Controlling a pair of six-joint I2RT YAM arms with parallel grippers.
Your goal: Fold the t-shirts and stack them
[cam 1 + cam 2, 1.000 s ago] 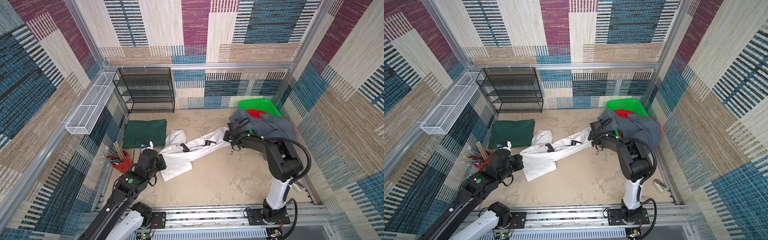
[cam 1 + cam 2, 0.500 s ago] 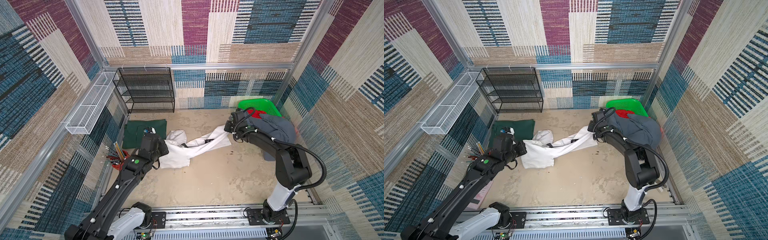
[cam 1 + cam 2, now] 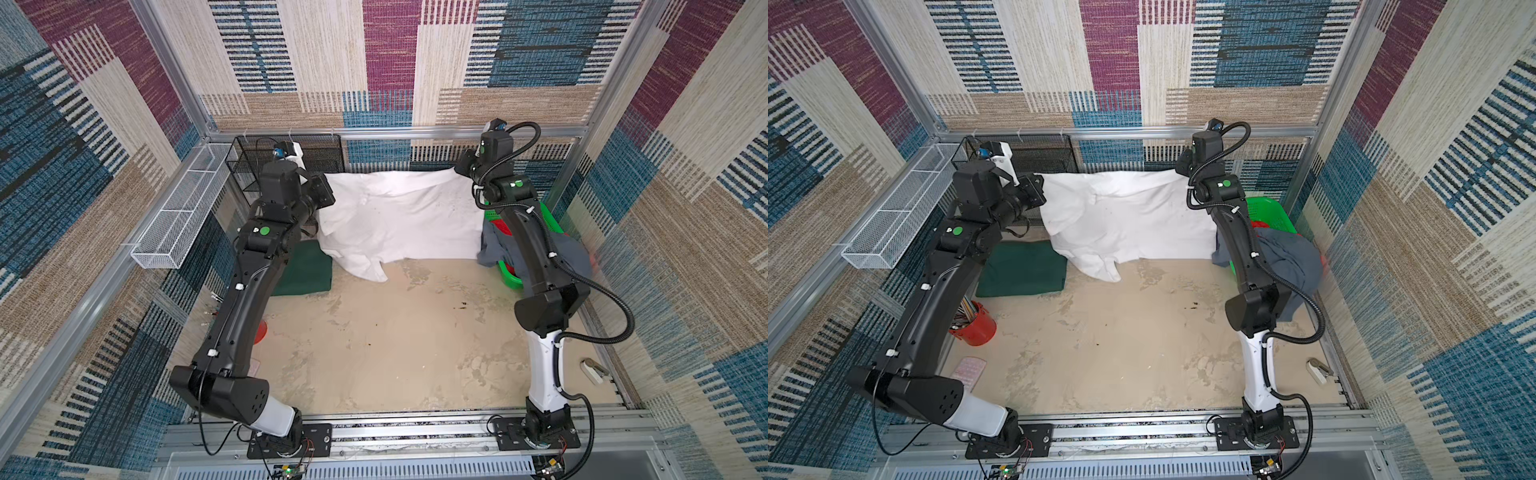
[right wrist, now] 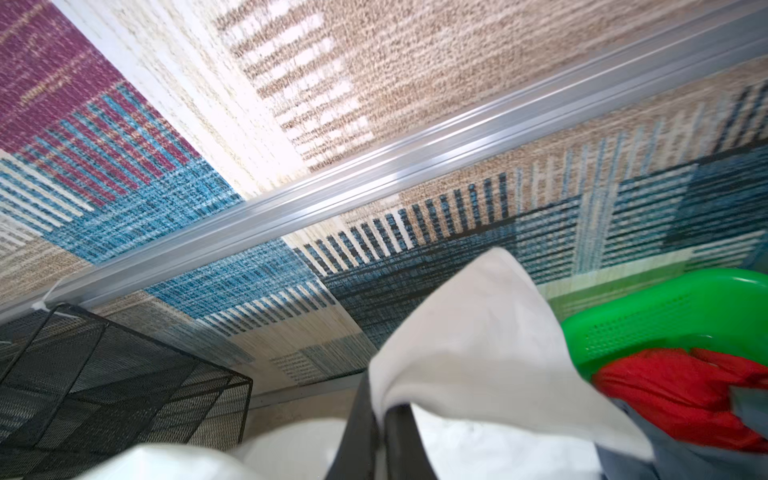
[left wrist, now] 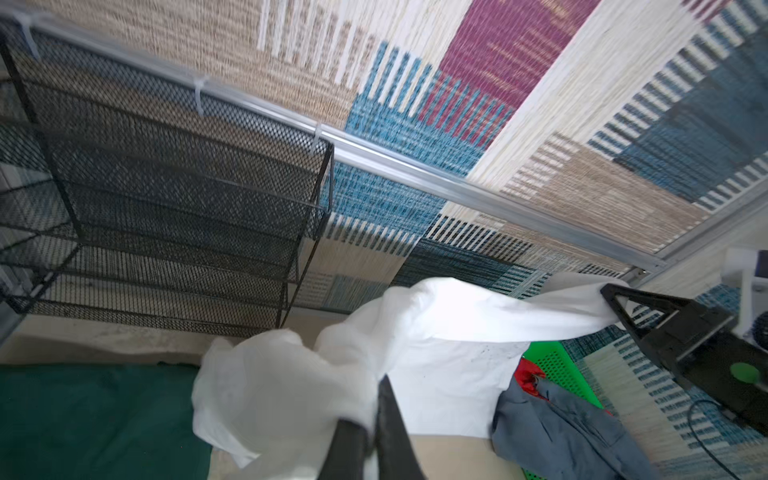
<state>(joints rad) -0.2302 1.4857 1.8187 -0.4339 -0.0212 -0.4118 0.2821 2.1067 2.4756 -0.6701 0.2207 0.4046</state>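
Holding the white t-shirt (image 3: 399, 216) spread aloft above the table's (image 3: 395, 340) far side, left gripper (image 3: 326, 193) and right gripper (image 3: 462, 168) each clamp an upper corner; next, likely, comes lowering it flat for folding.

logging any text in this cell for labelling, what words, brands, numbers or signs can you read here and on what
No readable text in any view.
white t-shirt: only a plain side shows, with faint dark specks; no legible print.
green round stickers on both arms: blank, no characters.
pink sheet by the red cup: patterned, too small to read.
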